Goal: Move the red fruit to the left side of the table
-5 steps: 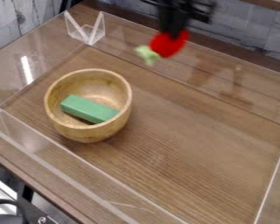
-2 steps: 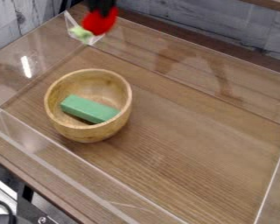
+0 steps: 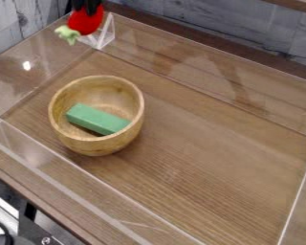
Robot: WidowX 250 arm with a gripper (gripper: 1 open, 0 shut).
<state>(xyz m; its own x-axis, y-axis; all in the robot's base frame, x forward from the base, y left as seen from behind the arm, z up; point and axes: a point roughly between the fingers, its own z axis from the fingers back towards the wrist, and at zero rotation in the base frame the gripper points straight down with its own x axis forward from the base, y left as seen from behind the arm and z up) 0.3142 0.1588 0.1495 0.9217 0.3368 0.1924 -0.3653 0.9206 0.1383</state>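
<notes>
The black tool (image 3: 84, 8) is clamped on the round bright-red toy fruit (image 3: 84, 21), which hangs beneath it at the upper left of the frame; what remains, likely, is lowering it straight onto the brown wood-grain bench (image 3: 168, 182).

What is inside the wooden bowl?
A green block lies in the wooden bowl. The bowl floor directly beneath the block is covered and cannot be seen.

The top edge cuts off the arm (image 3: 92, 5), and the fingers at the blurred red fruit (image 3: 84, 21) are indistinct.
</notes>
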